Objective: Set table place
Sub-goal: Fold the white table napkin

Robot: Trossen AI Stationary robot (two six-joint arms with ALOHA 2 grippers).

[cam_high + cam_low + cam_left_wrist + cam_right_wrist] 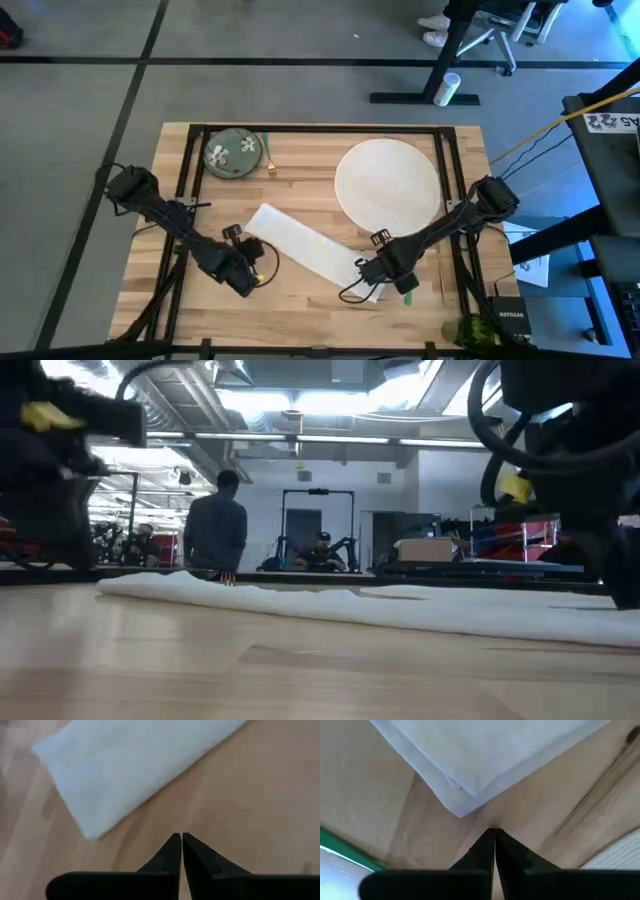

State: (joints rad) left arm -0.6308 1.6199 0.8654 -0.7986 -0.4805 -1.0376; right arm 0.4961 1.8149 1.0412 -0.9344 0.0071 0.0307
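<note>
High view: folded white napkin lies diagonally.

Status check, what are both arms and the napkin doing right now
Left gripper shut, empty, beside the napkin's far-left end. Right gripper shut, empty, at its other end. Napkin flat, diagonal on the table; plate beyond. Nothing in the way.
</note>
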